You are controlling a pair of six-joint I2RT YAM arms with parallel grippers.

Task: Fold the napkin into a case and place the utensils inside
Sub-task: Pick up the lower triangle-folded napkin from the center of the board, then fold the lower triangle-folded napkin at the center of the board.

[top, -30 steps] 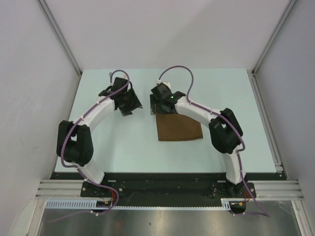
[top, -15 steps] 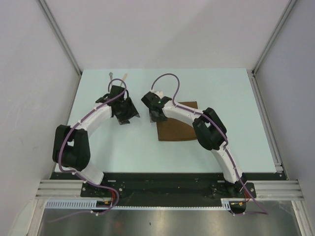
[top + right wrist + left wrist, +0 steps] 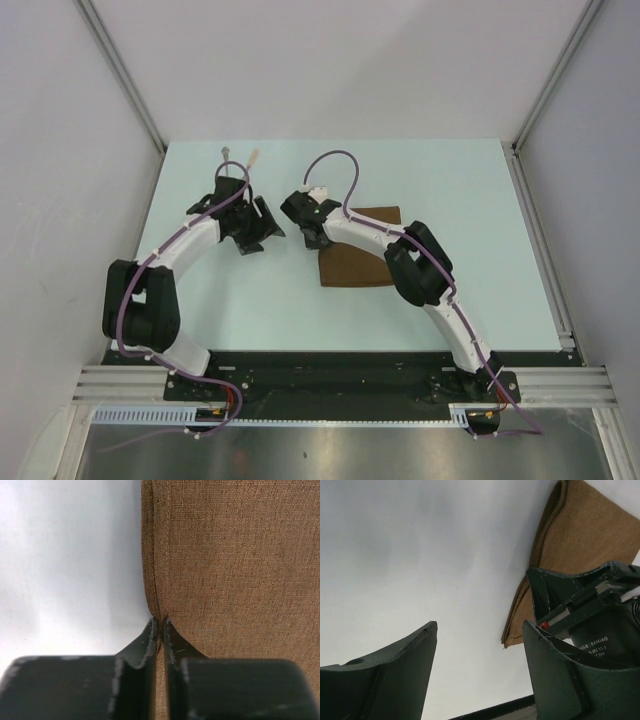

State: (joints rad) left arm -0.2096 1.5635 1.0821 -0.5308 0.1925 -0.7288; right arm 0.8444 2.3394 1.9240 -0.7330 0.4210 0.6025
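The brown napkin (image 3: 362, 255) lies folded in a flat rectangle in the middle of the table; its layered left edge shows in the left wrist view (image 3: 580, 535). My right gripper (image 3: 315, 233) is shut on that left edge, with cloth pinched between its tips (image 3: 160, 622). To the left of the napkin and apart from it, my left gripper (image 3: 255, 236) hangs open over bare table (image 3: 480, 626) with nothing between its fingers. The handle ends of two utensils, one grey (image 3: 228, 153) and one pale tan (image 3: 256, 157), stick out behind the left wrist; the rest of each is hidden.
The pale green table top (image 3: 470, 190) ends at a black strip along the near edge (image 3: 330, 362), where the arm bases stand. White walls and metal rails (image 3: 540, 240) close in the sides.
My right gripper came down and shut on the napkin's left edge. The left arm drew back slightly, uncovering the utensil handles.
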